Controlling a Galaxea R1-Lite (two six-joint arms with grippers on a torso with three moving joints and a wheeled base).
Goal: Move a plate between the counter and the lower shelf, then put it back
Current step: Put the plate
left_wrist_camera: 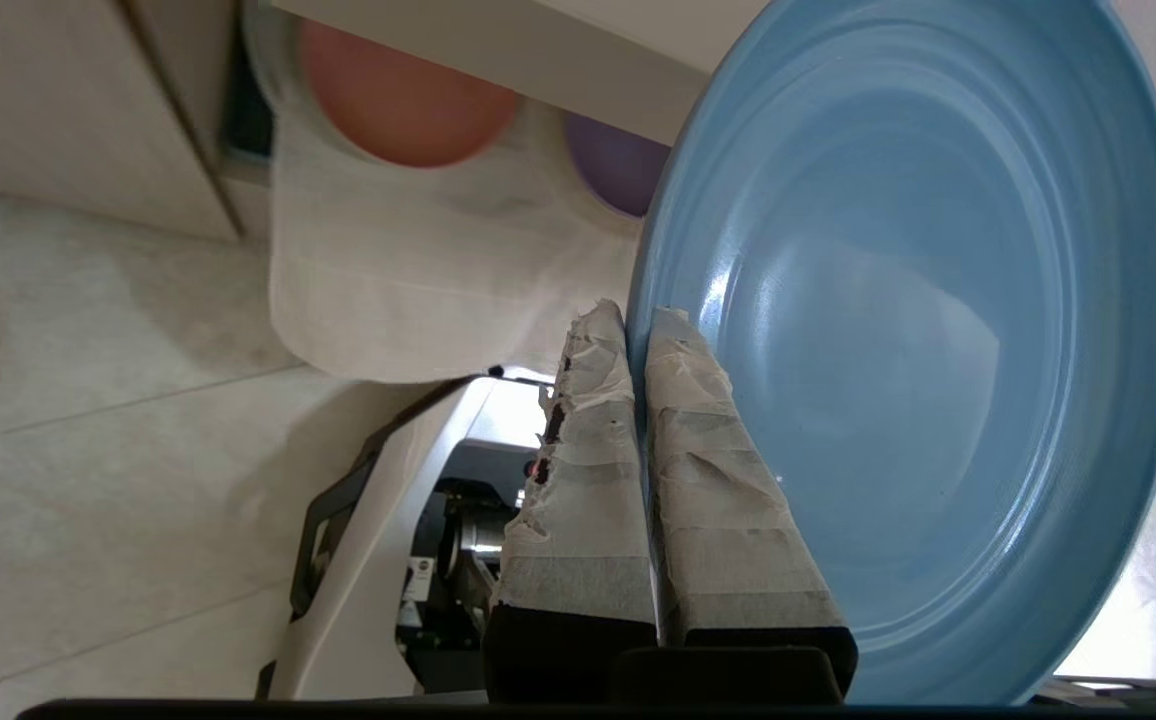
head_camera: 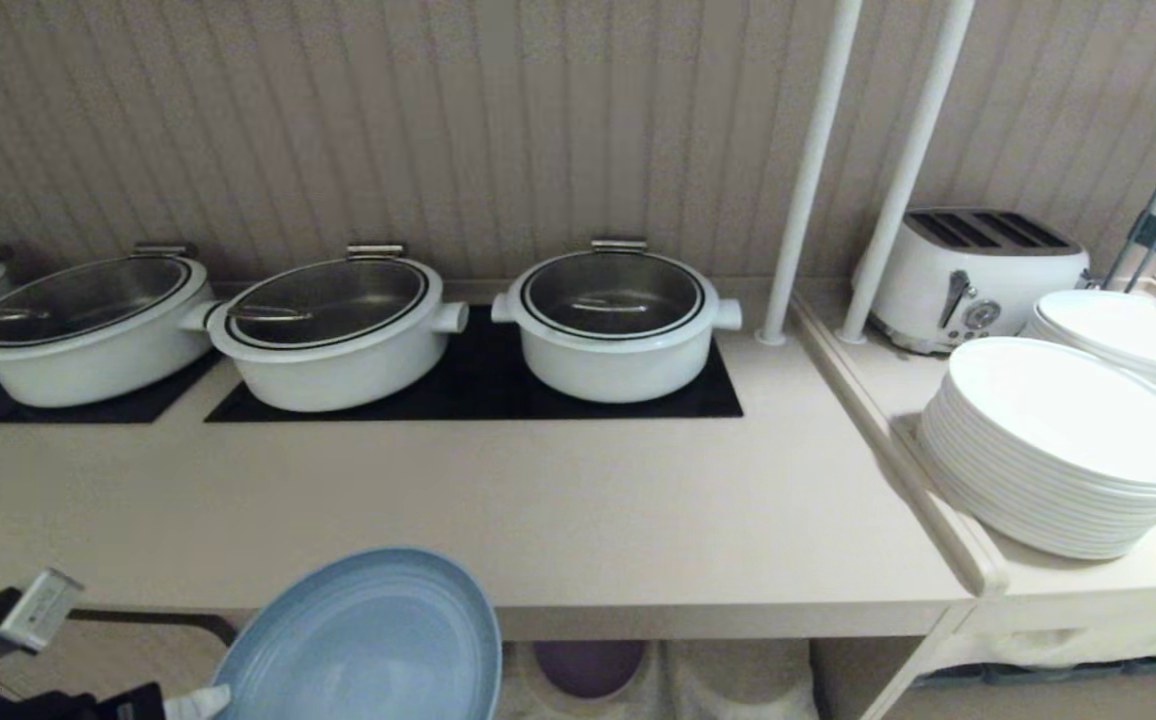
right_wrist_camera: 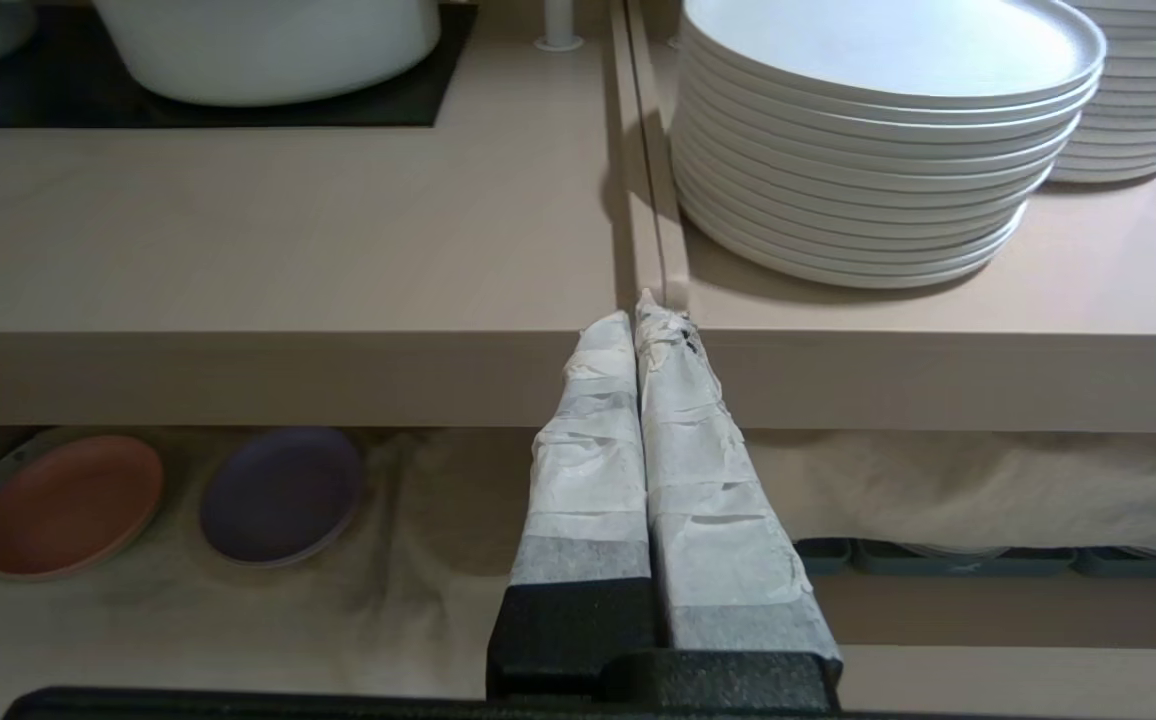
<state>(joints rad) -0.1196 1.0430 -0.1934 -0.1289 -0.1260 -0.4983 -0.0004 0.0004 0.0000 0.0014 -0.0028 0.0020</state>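
Observation:
My left gripper (left_wrist_camera: 638,315) is shut on the rim of the light-blue plate (left_wrist_camera: 918,330), one taped finger on each face. At the bottom left of the head view the plate (head_camera: 368,640) hangs tilted in front of the counter (head_camera: 538,510), at about the height of its thick front edge. The left gripper (head_camera: 203,700) shows only in part there. Behind the plate is the lower shelf (left_wrist_camera: 408,280) with its white cloth. My right gripper (right_wrist_camera: 638,310) is shut and empty, pointing at the counter's front edge (right_wrist_camera: 238,370) from a distance.
A pink plate (right_wrist_camera: 68,505) and a purple plate (right_wrist_camera: 280,495) lie on the shelf cloth. Four white pots (head_camera: 613,325) stand on black hob panels. Right of a raised rail (head_camera: 898,450) are stacked white dinner plates (head_camera: 1063,445), a toaster (head_camera: 978,275) and one of two white poles (head_camera: 808,170).

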